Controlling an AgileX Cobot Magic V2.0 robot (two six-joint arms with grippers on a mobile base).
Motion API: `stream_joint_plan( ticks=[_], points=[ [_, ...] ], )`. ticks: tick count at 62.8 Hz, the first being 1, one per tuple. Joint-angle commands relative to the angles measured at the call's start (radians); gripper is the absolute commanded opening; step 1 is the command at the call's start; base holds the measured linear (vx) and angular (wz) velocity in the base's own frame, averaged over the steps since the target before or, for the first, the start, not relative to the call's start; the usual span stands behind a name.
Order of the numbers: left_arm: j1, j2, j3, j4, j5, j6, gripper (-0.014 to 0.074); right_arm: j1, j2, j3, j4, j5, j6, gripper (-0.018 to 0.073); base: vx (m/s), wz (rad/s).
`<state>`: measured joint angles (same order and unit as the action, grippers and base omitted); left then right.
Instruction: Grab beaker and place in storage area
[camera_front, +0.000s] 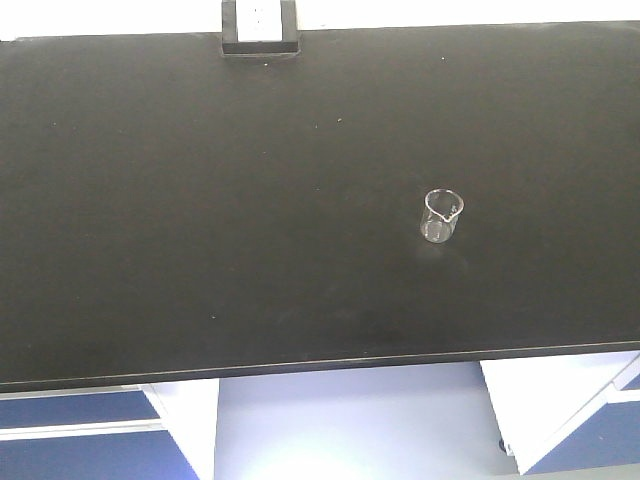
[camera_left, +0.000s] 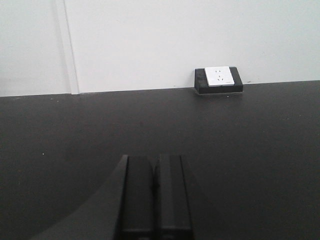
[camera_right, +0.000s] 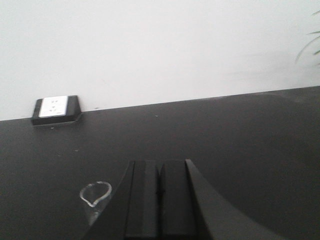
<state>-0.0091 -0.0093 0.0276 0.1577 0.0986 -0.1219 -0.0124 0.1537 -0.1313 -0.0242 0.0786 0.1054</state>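
Observation:
The clear glass beaker (camera_front: 441, 216) stands upright on the bare matte-black countertop (camera_front: 200, 200), right of its middle, spout toward the front. In the right wrist view the beaker (camera_right: 95, 194) sits just left of my right gripper (camera_right: 159, 165), which is shut and empty, apart from the glass. My left gripper (camera_left: 153, 161) is shut and empty over bare countertop (camera_left: 250, 150). Neither gripper shows in the front view. The white wall outlet (camera_front: 259, 22) in its black frame sits at the counter's rear edge.
A white wall (camera_left: 150, 45) rises behind the counter. The outlet also shows in the left wrist view (camera_left: 218, 77) and the right wrist view (camera_right: 55, 107). Blue and white cabinets (camera_front: 80, 430) stand below the front edge. Plant leaves (camera_right: 310, 42) show at far right.

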Motion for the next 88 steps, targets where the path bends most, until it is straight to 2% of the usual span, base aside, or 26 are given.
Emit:
stream_joint_plan(
  ticks=[1, 10, 15, 19, 88],
  points=[
    [0.0, -0.015, -0.02, -0.001, -0.079, -0.01, -0.0006, -0.022, -0.071, 0.02, 0.024, -0.066, -0.068, -0.0006, 0.0, 0.0],
    [0.0, -0.015, -0.02, -0.001, -0.079, -0.01, -0.0006, -0.021, -0.184, 0.117, 0.03, -0.056, -0.053, -0.0006, 0.0, 0.0],
    [0.0, -0.015, -0.02, -0.001, -0.079, -0.01, -0.0006, -0.021, -0.189, 0.174, 0.024, -0.097, -0.053, -0.0006, 0.0, 0.0],
    [0.0, -0.015, -0.02, -0.001, -0.079, -0.01, -0.0006, -0.021, -0.189, 0.169, 0.024, -0.044, -0.059, -0.0006, 0.0, 0.0],
    [0.0, -0.015, -0.02, -0.001, -0.079, -0.01, -0.0006, -0.021, -0.189, 0.169, 0.024, -0.042, -0.065, -0.0006, 0.0, 0.0]
  ],
)
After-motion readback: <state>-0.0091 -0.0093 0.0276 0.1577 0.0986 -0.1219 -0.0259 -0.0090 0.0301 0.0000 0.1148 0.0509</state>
